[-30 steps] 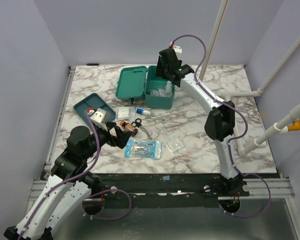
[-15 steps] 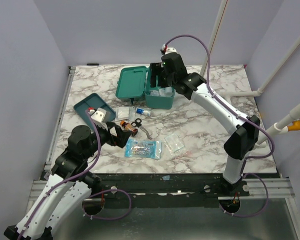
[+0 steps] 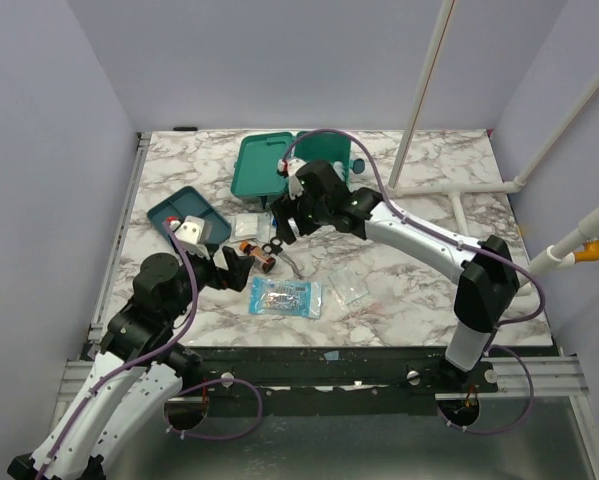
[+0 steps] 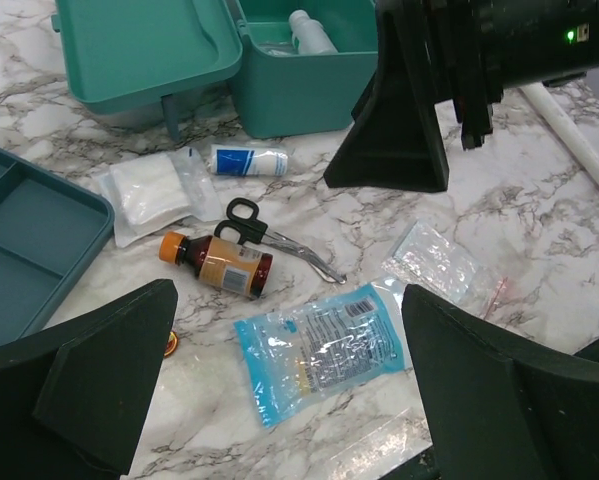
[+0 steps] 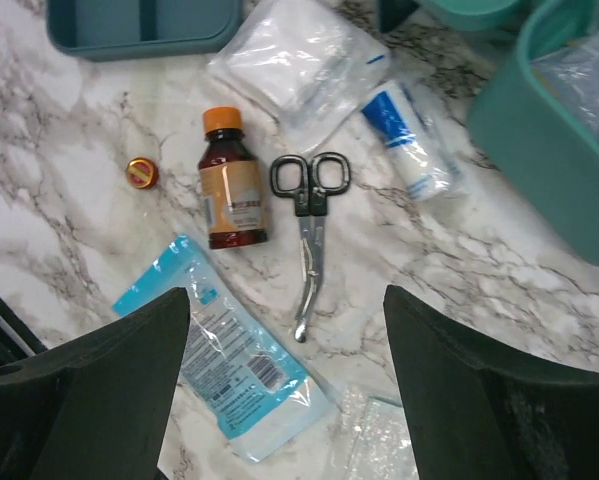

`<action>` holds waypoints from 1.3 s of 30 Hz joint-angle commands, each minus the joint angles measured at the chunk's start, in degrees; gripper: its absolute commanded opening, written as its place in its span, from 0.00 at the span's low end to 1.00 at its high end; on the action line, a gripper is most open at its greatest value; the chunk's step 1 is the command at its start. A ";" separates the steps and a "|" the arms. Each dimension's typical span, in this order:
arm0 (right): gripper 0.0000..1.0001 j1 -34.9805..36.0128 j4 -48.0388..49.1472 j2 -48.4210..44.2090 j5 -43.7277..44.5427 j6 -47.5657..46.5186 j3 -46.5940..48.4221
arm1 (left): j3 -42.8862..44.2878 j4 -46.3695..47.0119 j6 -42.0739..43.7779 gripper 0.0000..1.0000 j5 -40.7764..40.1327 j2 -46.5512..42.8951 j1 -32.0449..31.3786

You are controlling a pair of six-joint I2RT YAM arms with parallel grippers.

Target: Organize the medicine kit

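The medicine kit [image 3: 262, 165] stands open at the back, lid to the left; it also shows in the left wrist view [image 4: 299, 95] with a white bottle [image 4: 309, 30] inside. My right gripper [image 3: 283, 224] is open and empty, hovering over the scissors [image 5: 309, 225], amber bottle [image 5: 229, 190] and white tube [image 5: 404, 145]; in its own view the gripper [image 5: 287, 300] spans the scissors' tip. My left gripper [image 3: 241, 268] is open and empty, high over the table near the blue packet [image 4: 324, 345]; in its own view the gripper [image 4: 289, 292] frames that packet.
A dark teal compartment tray [image 3: 184, 212] lies at the left. A gauze pack [image 4: 149, 190], a clear bag [image 4: 439, 262] and an orange cap [image 5: 141, 172] lie on the marble. The right gripper's finger [image 4: 394, 120] hangs in front of the kit.
The right arm has swung from above the kit box forward and left, down over the scissors and bottle. The left arm has barely moved.
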 commanded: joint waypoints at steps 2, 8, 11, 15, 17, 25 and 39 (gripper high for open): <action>0.82 3.31 5.78 4.04 -5.54 -3.92 -1.00 | 2.11 -1.26 -0.17 0.98 -4.54 -0.23 -0.12; 0.81 4.65 7.40 9.91 -6.80 -4.05 1.14 | 2.12 -2.02 -0.60 0.99 -9.37 -2.53 -0.16; 0.79 5.26 7.42 12.44 -6.48 -5.05 2.19 | 1.93 -2.03 -0.78 0.98 -11.55 -4.01 -0.17; 0.78 5.57 8.08 15.45 -5.19 -5.70 3.45 | 1.84 -2.14 -0.78 0.98 -12.92 -4.98 -0.17; 0.78 5.75 8.24 16.80 -4.15 -6.08 4.37 | 1.83 -2.12 -0.78 0.99 -12.85 -4.94 -0.12; 0.75 7.01 8.24 22.10 -3.75 -6.73 8.97 | 1.94 -2.06 -0.78 0.99 -11.70 -4.38 -0.05; 0.58 10.13 5.01 29.44 4.05 -8.86 14.11 | 1.93 -1.85 -0.78 0.99 -10.69 -4.51 -0.08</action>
